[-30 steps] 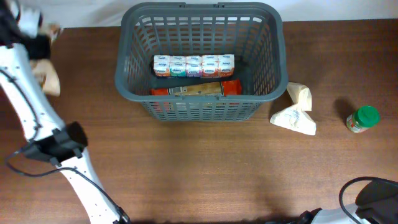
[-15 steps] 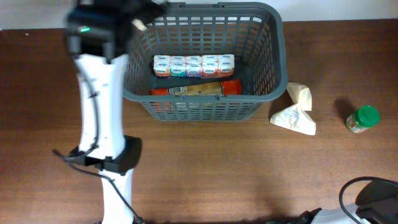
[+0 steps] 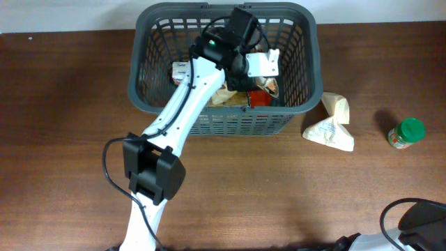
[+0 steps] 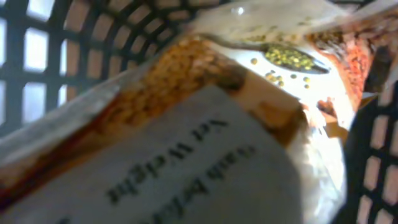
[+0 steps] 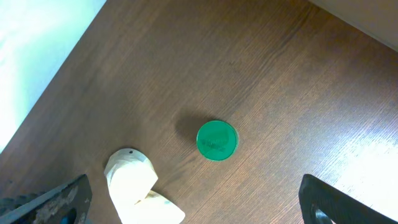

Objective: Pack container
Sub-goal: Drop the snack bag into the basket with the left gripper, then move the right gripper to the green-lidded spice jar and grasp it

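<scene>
The dark grey basket (image 3: 148,97) stands at the back middle of the table. My left gripper (image 3: 245,72) is down inside it, shut on a clear bag of tan grains (image 3: 226,95) with a white label. In the left wrist view the bag (image 4: 186,143) fills the picture and hides the fingers, with the basket lattice (image 4: 37,56) behind. A row of small white cups (image 3: 180,70) and a red box (image 3: 259,98) lie in the basket, partly hidden by the arm. My right gripper (image 5: 199,202) is open and empty, high above the table.
A green-lidded jar (image 3: 407,133) stands at the far right, also in the right wrist view (image 5: 217,139). A crumpled white bag (image 3: 330,124) lies between the jar and the basket, also in the right wrist view (image 5: 134,183).
My left arm has swung from the table's far left, over the basket's left rim, down into the basket with the bag of grains. The right arm has not moved.
</scene>
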### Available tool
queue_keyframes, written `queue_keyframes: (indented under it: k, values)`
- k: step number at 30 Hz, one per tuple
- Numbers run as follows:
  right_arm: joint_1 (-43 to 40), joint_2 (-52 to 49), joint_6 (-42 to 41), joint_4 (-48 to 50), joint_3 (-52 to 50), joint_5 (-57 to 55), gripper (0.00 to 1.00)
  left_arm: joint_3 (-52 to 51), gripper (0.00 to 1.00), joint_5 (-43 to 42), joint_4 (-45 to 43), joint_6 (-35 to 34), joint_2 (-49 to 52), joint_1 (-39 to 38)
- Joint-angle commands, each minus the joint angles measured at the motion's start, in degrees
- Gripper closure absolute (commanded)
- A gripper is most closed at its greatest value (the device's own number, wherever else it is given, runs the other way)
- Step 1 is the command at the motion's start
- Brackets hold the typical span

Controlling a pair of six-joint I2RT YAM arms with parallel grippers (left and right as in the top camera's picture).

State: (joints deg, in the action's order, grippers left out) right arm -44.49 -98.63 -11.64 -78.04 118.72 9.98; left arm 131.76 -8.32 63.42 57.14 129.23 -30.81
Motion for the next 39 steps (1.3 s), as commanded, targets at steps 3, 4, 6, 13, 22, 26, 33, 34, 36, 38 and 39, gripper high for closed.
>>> queue_keyframes:
  k: [3,4,6,13,22,26,33,34,36,38,39]
  values:
    - [-0.15,0.00,0.00,0.00,0.33,-0.13,0.01,-0.79,0.01,-3.72,-1.01,-6.23,-1.64,-1.29]
    - [-0.15,0.00,0.00,0.00,0.33,-0.13,0.01,-0.66,0.01,-0.44,-1.44,-8.96,-1.75,-1.29]
    - [-0.15,0.00,0.00,0.02,0.33,-0.13,0.01,0.46,0.01,6.47,-1.81,-14.23,-1.97,-1.05]
    - [-0.15,0.00,0.00,0.00,0.33,-0.13,0.01,17.18,0.01,13.22,-1.20,-31.91,-6.10,5.05]
    - [-0.15,0.00,0.00,0.00,0.33,-0.13,0.01,30.64,0.00,13.31,3.87,-49.64,-10.88,24.79]
    - [-0.44,0.13,1.75,1.84,0.35,-2.97,0.01,29.11,0.00,13.29,12.48,-55.08,-10.84,34.71]
    - [-0.48,0.00,1.73,2.21,0.33,-3.82,0.01,20.74,0.01,12.52,25.86,-58.03,-10.75,48.24]
    - [-0.48,0.00,1.73,2.16,0.33,-3.82,0.01,19.52,0.01,12.52,26.43,-58.03,-10.75,48.94]
    - [-0.48,0.00,1.73,2.16,0.33,-3.82,0.01,14.56,0.01,12.55,25.99,-58.03,-10.75,50.29]
    - [-0.48,0.00,1.73,2.16,0.35,-3.82,0.01,10.12,0.01,12.66,23.85,-58.01,-10.75,50.49]
    - [-0.48,0.00,1.70,2.25,0.33,-3.80,0.01,8.11,0.01,12.66,22.56,-58.01,-10.75,50.47]
